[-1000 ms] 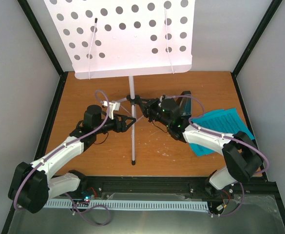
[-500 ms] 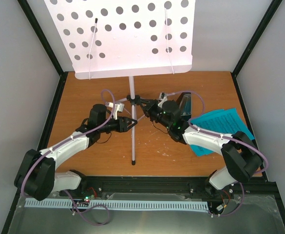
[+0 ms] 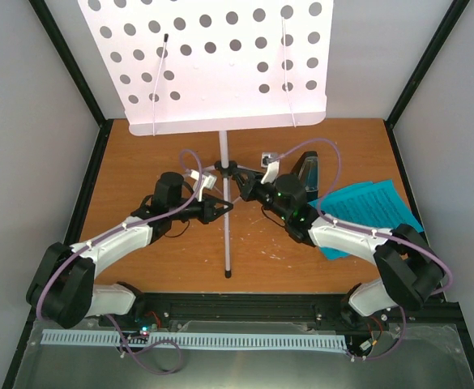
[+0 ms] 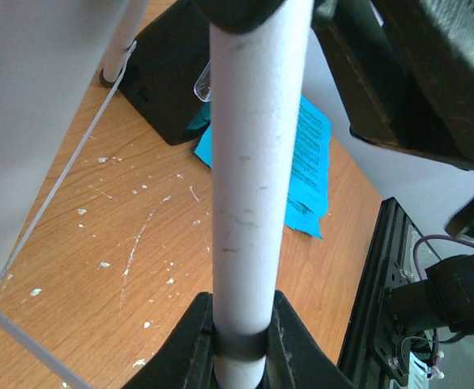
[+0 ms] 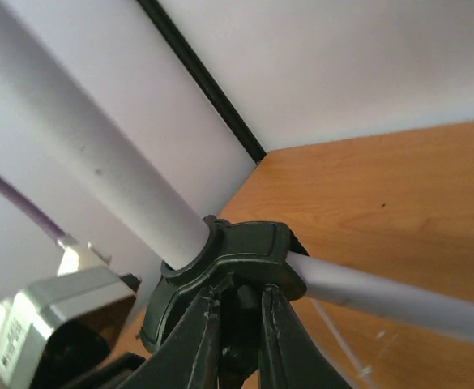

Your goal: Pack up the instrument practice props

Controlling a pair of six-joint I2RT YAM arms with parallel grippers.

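The white music stand's hole-punched desk [image 3: 212, 65] fills the top of the overhead view, over its black tripod hub [image 3: 229, 168]. My left gripper [image 3: 221, 209] is shut on the stand's white front leg [image 4: 253, 162], which sits tight between the jaws [image 4: 241, 344]. My right gripper [image 3: 245, 188] is shut on a black knob under the hub collar [image 5: 249, 259], the jaws [image 5: 238, 324] pinching it from both sides. The black pyramid metronome [image 3: 308, 173] stands behind the right wrist. Cyan sheet-music pages [image 3: 368, 212] lie flat at the right, also seen as cyan pages [image 4: 308, 170].
The wooden table [image 3: 139, 154] is walled in by grey panels and black frame posts [image 3: 66, 65]. A black rail [image 3: 245, 306] runs along the near edge. Thin wire braces [image 4: 66, 178] run between the stand's legs. The front leg's foot [image 3: 227, 275] rests near the rail.
My left gripper has moved right and closed onto the stand's front leg. The stand has shifted a little to the right. The right gripper stays clamped at the hub.
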